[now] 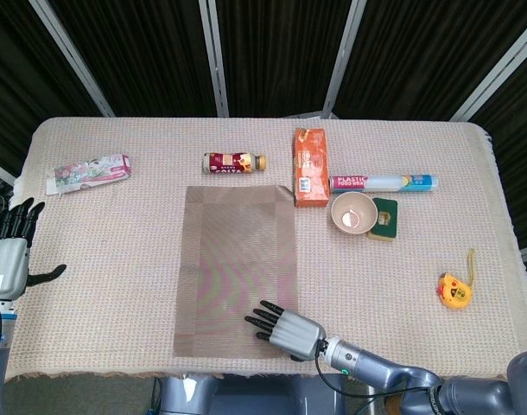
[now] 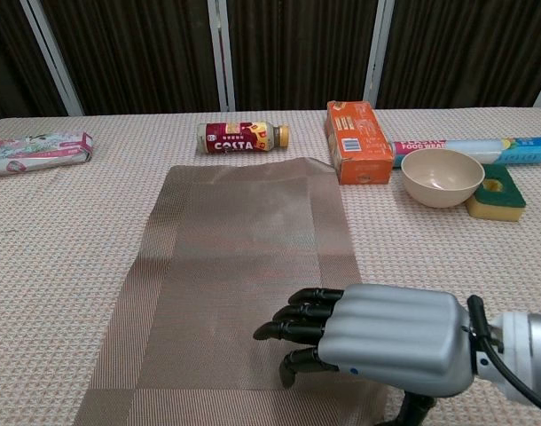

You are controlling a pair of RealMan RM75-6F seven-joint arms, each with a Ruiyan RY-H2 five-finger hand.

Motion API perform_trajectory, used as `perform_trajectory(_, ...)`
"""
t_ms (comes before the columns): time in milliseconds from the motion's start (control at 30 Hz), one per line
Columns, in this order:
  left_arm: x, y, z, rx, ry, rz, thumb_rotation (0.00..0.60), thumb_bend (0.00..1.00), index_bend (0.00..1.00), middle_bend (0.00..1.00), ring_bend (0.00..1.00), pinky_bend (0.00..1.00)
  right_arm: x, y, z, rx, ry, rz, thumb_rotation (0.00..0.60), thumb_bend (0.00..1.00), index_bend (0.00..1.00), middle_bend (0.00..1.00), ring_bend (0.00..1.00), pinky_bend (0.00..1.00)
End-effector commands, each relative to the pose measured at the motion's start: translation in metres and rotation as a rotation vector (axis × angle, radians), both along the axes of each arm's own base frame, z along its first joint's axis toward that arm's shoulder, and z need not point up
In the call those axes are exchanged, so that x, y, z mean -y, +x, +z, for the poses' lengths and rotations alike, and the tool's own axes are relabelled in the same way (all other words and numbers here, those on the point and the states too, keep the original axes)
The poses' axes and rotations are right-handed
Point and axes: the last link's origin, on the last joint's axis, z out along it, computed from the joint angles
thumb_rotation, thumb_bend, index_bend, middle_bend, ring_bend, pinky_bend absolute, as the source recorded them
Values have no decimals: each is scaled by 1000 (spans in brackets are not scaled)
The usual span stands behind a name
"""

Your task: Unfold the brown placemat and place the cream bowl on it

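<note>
The brown placemat (image 1: 236,266) lies flat and spread out in the middle of the table (image 1: 117,259). The right hand (image 1: 285,330) rests low on its near edge, fingers stretched out, holding nothing. The left hand (image 1: 9,251) waits open, far off at the table's side. The cream bowl (image 1: 353,213) sits apart by the orange box (image 1: 308,166). I think moving the placemat comes next.

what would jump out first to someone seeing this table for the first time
The big brown placemat lying flat in the middle of the table draws the eye, along with the right hand over its near right corner, dark fingers reaching across the weave. Next comes the cream bowl to the far right, between an orange box and a green sponge.
</note>
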Motion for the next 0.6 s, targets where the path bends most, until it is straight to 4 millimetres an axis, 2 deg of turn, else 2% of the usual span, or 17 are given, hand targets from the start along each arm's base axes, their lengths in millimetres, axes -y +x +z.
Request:
perform_trajectory(33,0,0,0,1,-1,0,600,79,0,0,0,0,1,1,0,12,-3,-7,600,207,292,22,0,0)
perform_trajectory(67,0,0,0,1,-1,-1,600,80,0,0,0,0,1,2,0,17,-4,-9,600,228,310,24,0,0)
perform_trajectory(233,0,0,0,1,-3,-1,600,81,0,0,0,0,0,4,0,46,3,-21,600,313,524,35,0,0)
perform_trajectory(300,0,0,0,0,-4,-2,600,80,0,0,0,0,-1,3,0,49,7,-23,600,331,568,41,0,0)
perform_trajectory(433,0,0,0,1,-5,-2,600,78,0,0,0,0,-4,1,-2,57,18,-30,600,345,638,59,0,0)
perform_trajectory(600,1,0,-1,2,-9,0,600,79,0,0,0,0,-6,-5,1,71,9,-23,600,346,654,71,0,0)
